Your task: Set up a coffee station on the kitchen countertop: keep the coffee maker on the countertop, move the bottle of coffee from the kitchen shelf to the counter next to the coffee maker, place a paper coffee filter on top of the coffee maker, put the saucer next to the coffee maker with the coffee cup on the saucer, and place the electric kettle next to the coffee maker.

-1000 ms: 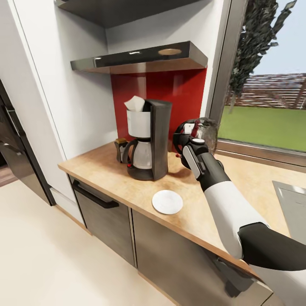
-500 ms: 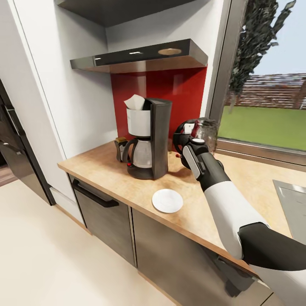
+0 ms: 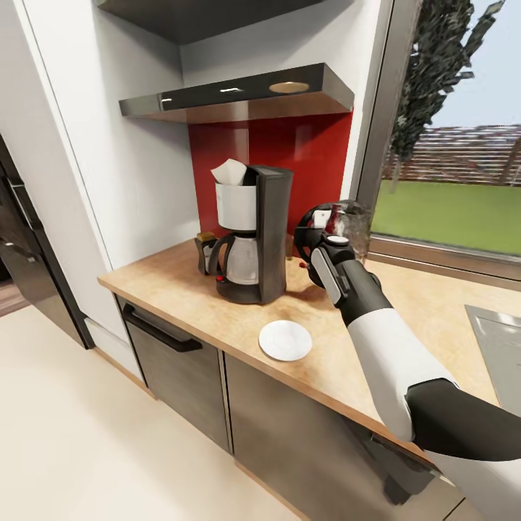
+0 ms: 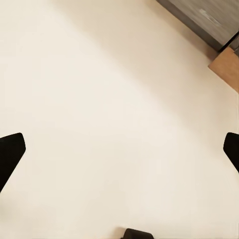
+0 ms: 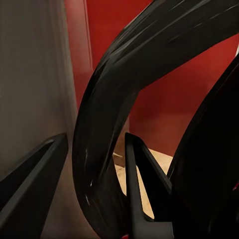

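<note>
The black coffee maker (image 3: 253, 235) stands on the wooden countertop (image 3: 174, 289) with a white paper filter (image 3: 230, 174) on top of it. A dark bottle of coffee (image 3: 205, 250) sits just behind it on the left. The white saucer (image 3: 286, 341) lies bare near the counter's front edge. To the right of the coffee maker, my right gripper (image 3: 318, 244) is shut on the black handle (image 5: 99, 149) of the electric kettle (image 3: 340, 223). In the right wrist view the handle runs between both fingers (image 5: 144, 184). My left gripper (image 4: 122, 149) hangs open over the floor.
A dark, glossy shelf and a red backsplash (image 3: 304, 155) are above the counter, with a window (image 3: 456, 145) on the right. A steel sink edge (image 3: 499, 347) is at the far right. Dark cabinet fronts (image 3: 174, 369) are below, and pale floor (image 3: 87, 449) lies to the left.
The view has shifted very slightly. The right arm and the kettle stay at almost the same spot beside the coffee maker.
</note>
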